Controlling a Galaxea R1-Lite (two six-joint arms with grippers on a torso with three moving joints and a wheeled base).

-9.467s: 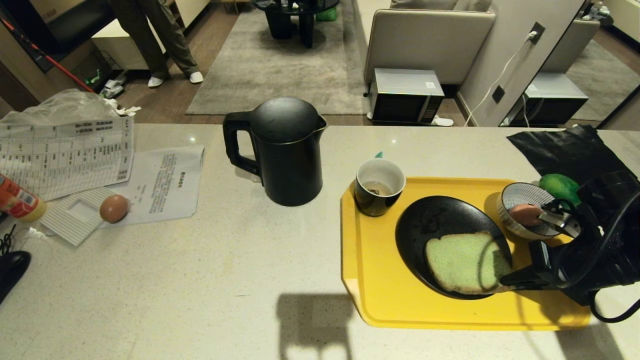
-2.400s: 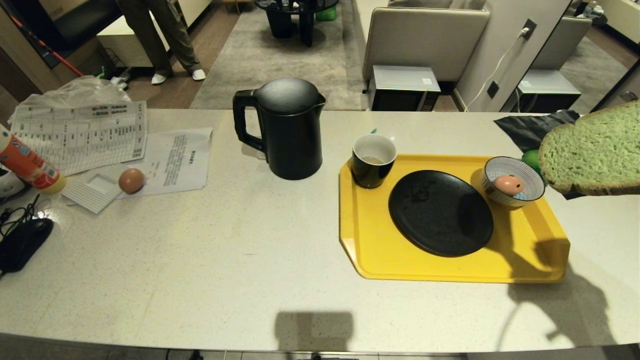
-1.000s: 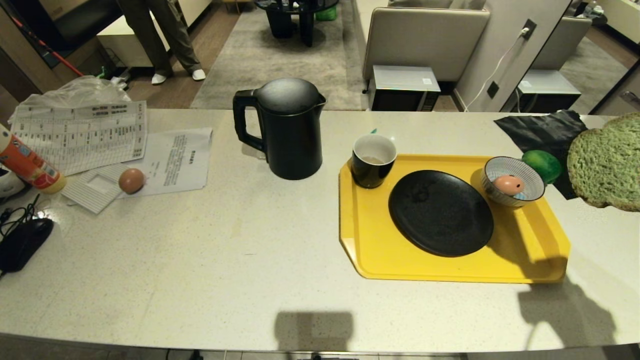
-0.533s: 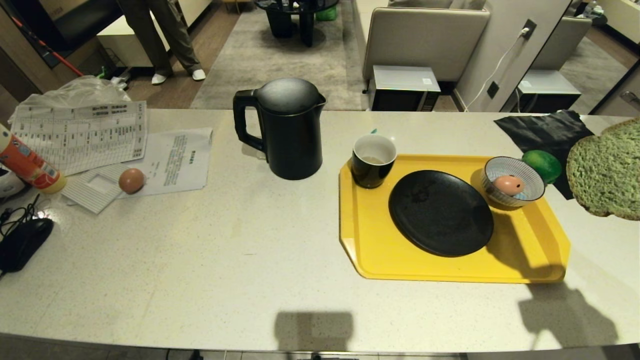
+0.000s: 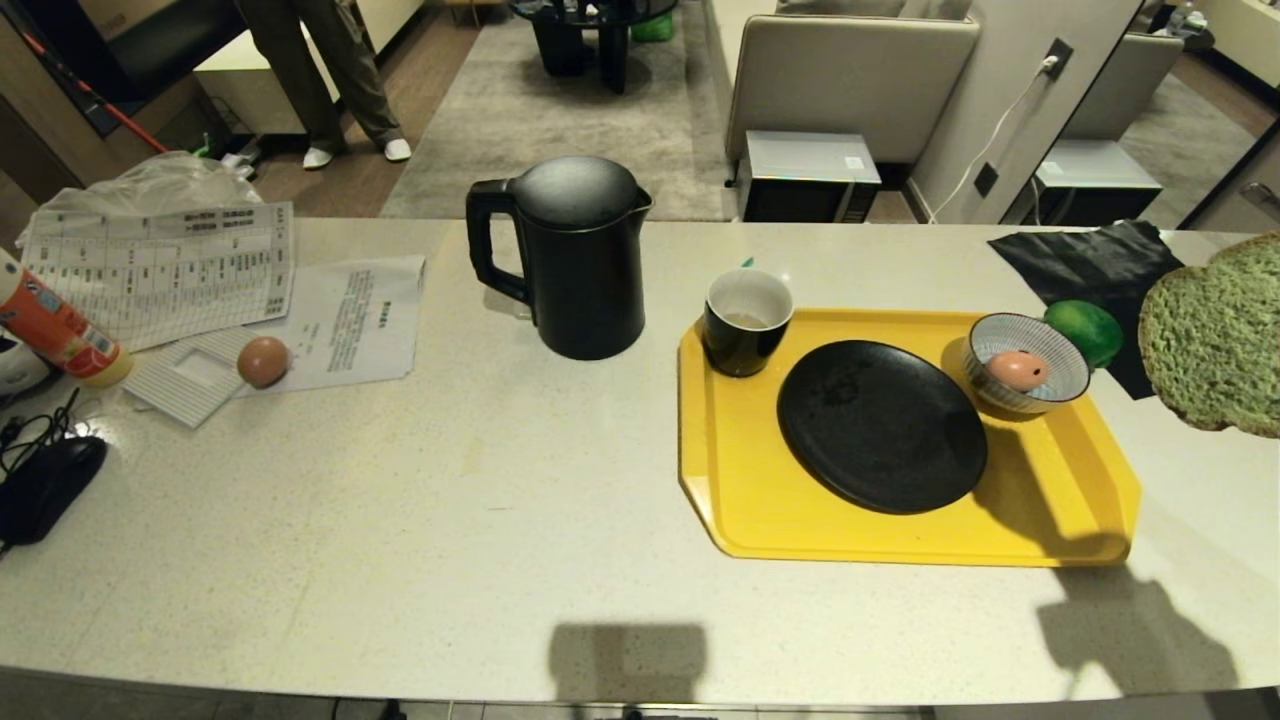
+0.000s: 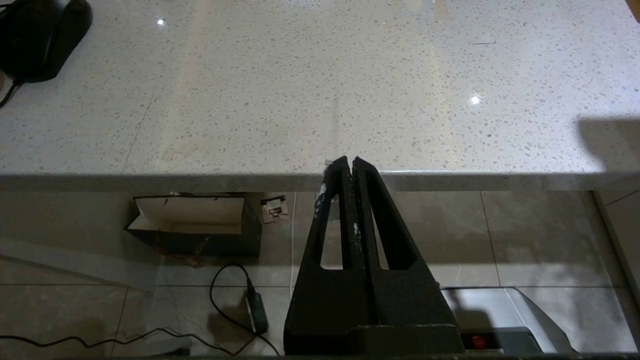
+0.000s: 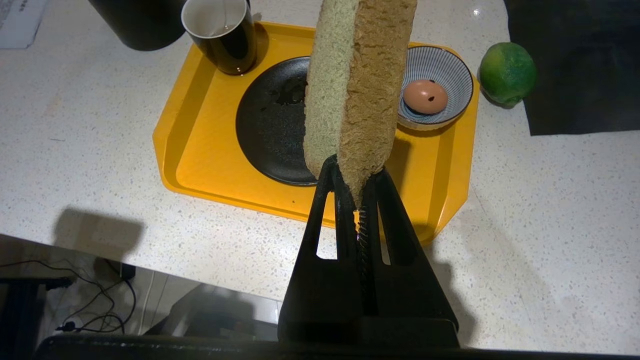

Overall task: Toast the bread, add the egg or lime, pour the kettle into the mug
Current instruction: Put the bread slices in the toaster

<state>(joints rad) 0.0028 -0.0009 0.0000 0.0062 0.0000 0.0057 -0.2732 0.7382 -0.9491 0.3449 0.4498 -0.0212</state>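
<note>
My right gripper point(image 7: 354, 172) is shut on one edge of the pale green bread point(image 7: 356, 85), holding it up in the air beyond the yellow tray's right end; the bread point(image 5: 1215, 335) shows at the head view's right edge. The black plate point(image 5: 880, 425) on the tray point(image 5: 1040, 500) lies bare. One egg point(image 5: 1017, 369) sits in the striped bowl point(image 5: 1060, 385), another egg point(image 5: 263, 361) lies on papers at the left. The lime point(image 5: 1085, 332) rests right of the bowl. The black kettle point(image 5: 577, 258) stands left of the mug point(image 5: 746, 321). My left gripper point(image 6: 348, 161) is shut and parked below the counter edge.
Papers point(image 5: 160, 275), an orange bottle point(image 5: 55, 330) and a black mouse point(image 5: 45, 485) crowd the counter's left end. A black sheet point(image 5: 1090, 260) lies at the back right. A person's legs point(image 5: 320, 80) stand beyond the counter, near a microwave point(image 5: 808, 175) on the floor.
Over the last second the bread has tilted a little and stayed at the right edge; before that it was lifted off the black plate and carried right. The left arm shifted a little earlier and is now still.
</note>
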